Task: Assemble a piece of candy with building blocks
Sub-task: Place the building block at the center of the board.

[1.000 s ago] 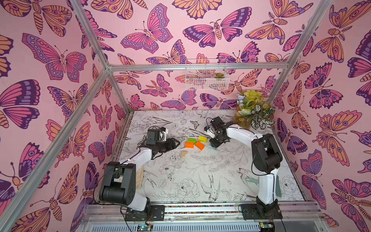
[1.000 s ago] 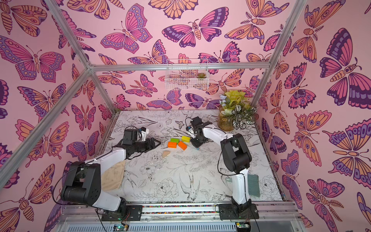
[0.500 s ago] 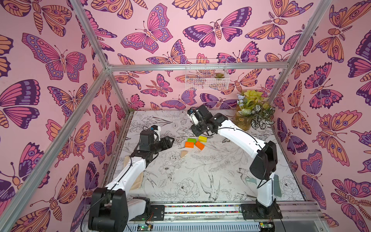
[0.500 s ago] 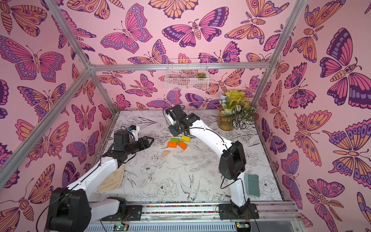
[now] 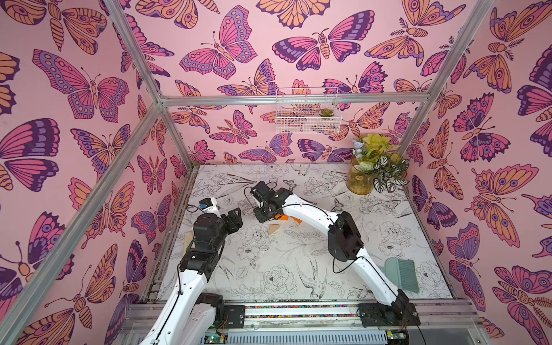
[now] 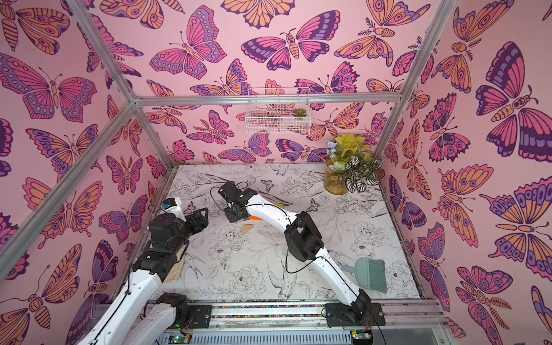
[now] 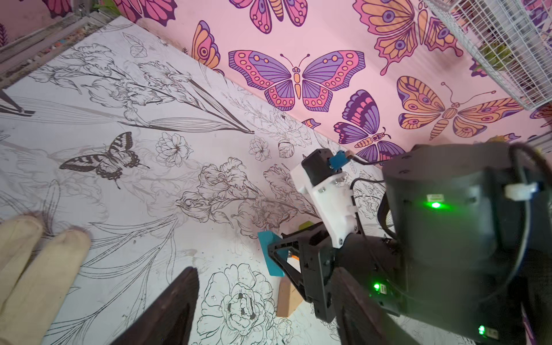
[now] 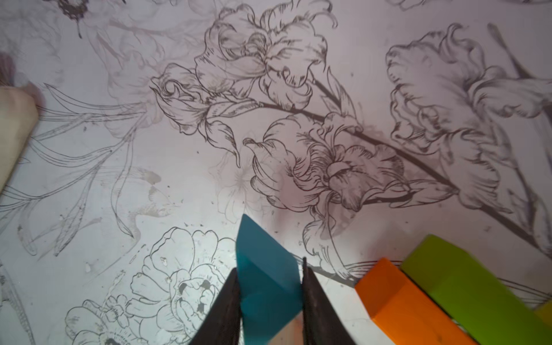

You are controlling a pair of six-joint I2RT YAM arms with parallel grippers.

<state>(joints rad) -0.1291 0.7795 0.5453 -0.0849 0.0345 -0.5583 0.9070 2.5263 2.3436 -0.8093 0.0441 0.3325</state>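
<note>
Right hand (image 8: 270,265) tight on teal wedge (image 8: 263,254); left hand (image 5: 234,219) spread, empty; orange block (image 5: 282,217) mostly hidden beneath right arm (image 5: 310,213)

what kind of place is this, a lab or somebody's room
Most likely a robot test cell: a booth of aluminium frame bars with butterfly-printed walls, a left arm and a right arm mounted on a rail at the front edge of the table, and props like a potted plant.

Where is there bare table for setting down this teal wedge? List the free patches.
Free: the table from its front edge up to the tan wedge; the stretch between potted plant and brush. Crowded: around the orange block and green block near that wedge.
</note>
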